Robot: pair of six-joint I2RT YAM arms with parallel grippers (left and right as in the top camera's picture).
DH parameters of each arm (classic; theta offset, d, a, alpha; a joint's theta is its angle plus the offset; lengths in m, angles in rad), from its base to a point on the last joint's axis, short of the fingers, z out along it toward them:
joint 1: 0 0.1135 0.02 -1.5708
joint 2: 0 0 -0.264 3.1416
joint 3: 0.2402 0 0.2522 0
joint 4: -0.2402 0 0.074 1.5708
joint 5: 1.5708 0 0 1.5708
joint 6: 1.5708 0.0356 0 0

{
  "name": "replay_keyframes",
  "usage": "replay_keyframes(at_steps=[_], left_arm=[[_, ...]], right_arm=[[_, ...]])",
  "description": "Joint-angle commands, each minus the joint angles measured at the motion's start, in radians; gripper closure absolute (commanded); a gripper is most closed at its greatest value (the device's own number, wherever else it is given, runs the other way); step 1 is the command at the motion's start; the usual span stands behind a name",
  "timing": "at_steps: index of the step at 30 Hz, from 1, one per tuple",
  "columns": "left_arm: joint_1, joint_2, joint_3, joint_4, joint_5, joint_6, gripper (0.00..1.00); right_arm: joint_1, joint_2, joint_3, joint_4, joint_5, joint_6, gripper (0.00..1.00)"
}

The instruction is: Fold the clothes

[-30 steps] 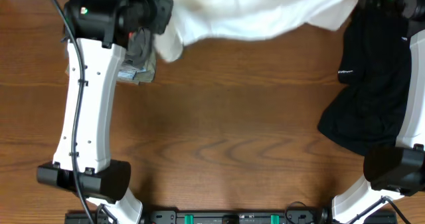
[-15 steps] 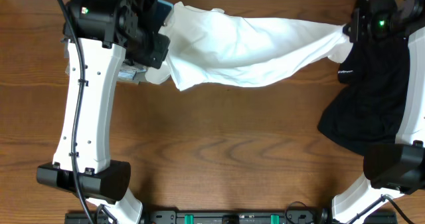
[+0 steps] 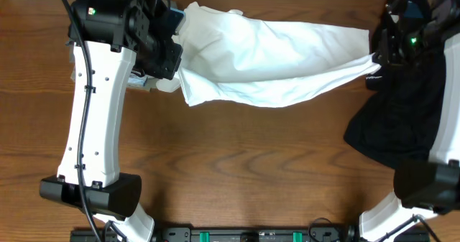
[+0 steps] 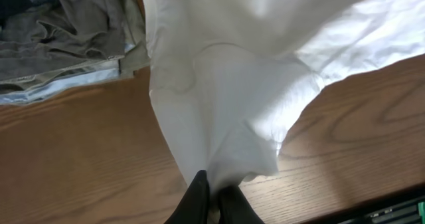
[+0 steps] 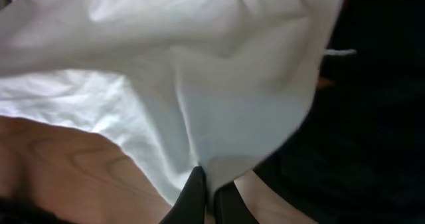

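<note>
Above the table (image 3: 251,170), left pincer (image 4: 211,184) and right pincer (image 5: 207,181) each clamp the white T-shirt (image 3: 266,55) stretched between them.

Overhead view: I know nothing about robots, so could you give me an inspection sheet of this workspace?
Surface: wooden table, bare brown wood across the middle.
Job's things: white T-shirt, stretched between both grippers over the far side of the table, not folded.
Clutter: black garment heaped on the right; grey and olive clothes on the left.
Grippers: left gripper shut on one end of the T-shirt; right gripper shut on the other end.
Cables: black cable running along the left arm.
Surroundings: black rail along the near edge; nothing else seen.
</note>
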Motion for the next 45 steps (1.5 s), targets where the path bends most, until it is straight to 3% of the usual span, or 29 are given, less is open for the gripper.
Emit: replay_keyframes(at_steps=[1, 5, 10, 15, 20, 30, 38, 45], left_arm=[[0.005, -0.012, 0.011, -0.065, -0.014, -0.035, 0.94], [0.005, -0.012, 0.011, -0.065, -0.040, -0.099, 0.94], [0.005, -0.012, 0.006, -0.075, -0.043, -0.125, 0.94], [0.005, -0.012, -0.045, -0.060, -0.042, -0.132, 0.94], [0.004, -0.012, -0.161, -0.001, -0.033, -0.132, 0.94], [-0.002, -0.012, -0.448, 0.373, -0.031, -0.132, 0.94], [-0.002, -0.011, -0.563, 0.694, -0.031, -0.165, 0.94], [-0.002, 0.002, -0.566, 0.761, -0.031, -0.176, 0.94]], right_arm=[[0.008, -0.132, 0.003, -0.029, 0.109, 0.082, 0.98], [0.008, -0.206, -0.042, -0.082, 0.143, 0.114, 0.98], [0.008, -0.304, -0.259, -0.054, 0.200, 0.167, 0.98], [0.005, -0.382, -0.552, 0.119, 0.208, 0.201, 0.99], [0.005, -0.384, -0.714, 0.263, 0.208, 0.209, 0.99], [-0.094, -0.382, -0.904, 0.490, 0.208, 0.209, 0.99], [-0.145, -0.375, -1.038, 0.727, 0.153, 0.183, 0.99], [-0.142, -0.356, -1.096, 0.871, 0.110, 0.183, 0.99]])
